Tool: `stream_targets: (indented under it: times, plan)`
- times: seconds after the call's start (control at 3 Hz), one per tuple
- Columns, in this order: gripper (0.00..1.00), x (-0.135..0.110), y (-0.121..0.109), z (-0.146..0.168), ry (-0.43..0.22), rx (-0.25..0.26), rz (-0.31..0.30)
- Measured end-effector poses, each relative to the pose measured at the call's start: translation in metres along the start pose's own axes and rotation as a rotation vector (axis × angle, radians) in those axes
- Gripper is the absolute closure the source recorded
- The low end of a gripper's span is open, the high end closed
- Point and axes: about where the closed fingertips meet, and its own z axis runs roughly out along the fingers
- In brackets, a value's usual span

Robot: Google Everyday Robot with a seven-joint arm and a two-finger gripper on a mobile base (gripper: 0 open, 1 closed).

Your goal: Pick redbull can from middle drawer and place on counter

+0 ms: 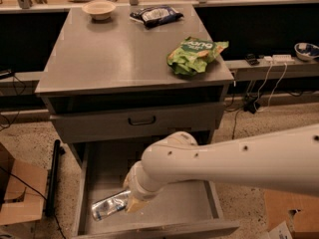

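Note:
The redbull can (pixel 109 205) is a slim silver-and-blue can held on its side above the front left of the open middle drawer (pixel 197 203). My gripper (pixel 132 203) is above the drawer at the can's right end, closed on it; the fingers are in view. The white arm comes in from the right and covers much of the drawer's right side. The counter (pixel 114 54) is the flat grey top of the cabinet above.
On the counter lie a green snack bag (pixel 195 55) at the right front, a dark blue-and-white snack bag (pixel 155 15) at the back and a small bowl (pixel 98 9) at back left. A closed drawer front with a dark handle (pixel 142 120) sits above the open drawer. Cardboard boxes (pixel 20 193) stand on the floor left.

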Motion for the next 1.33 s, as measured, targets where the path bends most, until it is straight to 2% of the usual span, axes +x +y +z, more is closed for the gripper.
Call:
stream_targets:
  times: [0.33,0.67,1.0,1.33]
  plan:
    - [1.0,0.021,-0.018,-0.06,-0.033,0.092,0.037]
    - [1.0,0.048,-0.053,-0.13,-0.02,0.181,-0.011]
    - [1.0,0.07,-0.094,-0.197,0.034,0.226,-0.062]
    - [1.0,0.093,-0.132,-0.242,0.092,0.213,-0.081]
